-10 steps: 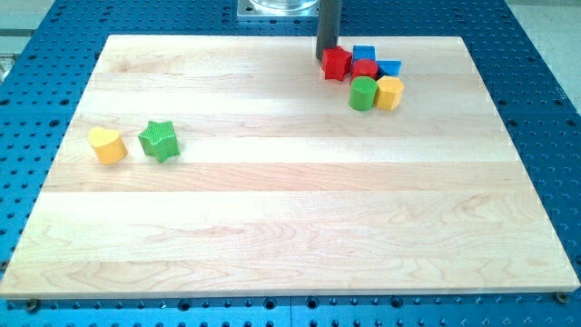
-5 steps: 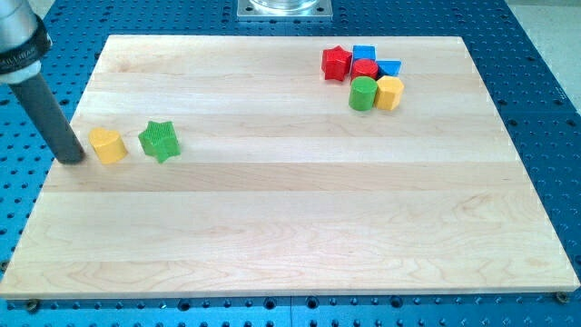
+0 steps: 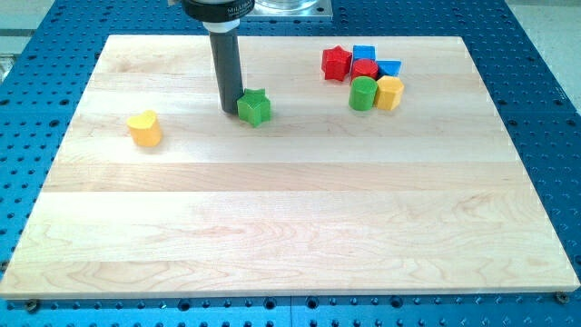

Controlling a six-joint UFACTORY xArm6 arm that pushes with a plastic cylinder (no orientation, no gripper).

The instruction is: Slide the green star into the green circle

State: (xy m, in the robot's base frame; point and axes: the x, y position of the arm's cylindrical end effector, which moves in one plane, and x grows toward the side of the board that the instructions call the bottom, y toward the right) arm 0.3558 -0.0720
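Pushing is plainly the step in hand: my tip [image 3: 231, 111] sits hard against the view's-left side of the green star [image 3: 255, 107], which lies on the wooden board [image 3: 290, 227] toward the top edge, a little left of the middle. No jaws exist on this rig, only the dark rod, so there is nothing spread or pinching to report.

Over toward the top right corner of the board a cluster of blocks huddles together: the green circle [image 3: 363, 94] at its lower left, a yellow block [image 3: 389, 92] touching it on the right, a red star [image 3: 337, 63] at the upper left, another red block [image 3: 366, 68] just above the circle, and two blue blocks [image 3: 364, 53] [image 3: 390, 66] behind. A yellow heart [image 3: 144, 129] sits alone near the left edge, well apart from everything.

I would judge the job roughly half done: open board lies between star and circle. The next move calls for a steady shove toward the right edge, angled very slightly upward, with the rod kept centred behind the star so it does not spin off sideways. The red star sits near that path, so a push aimed too high might clip it first.
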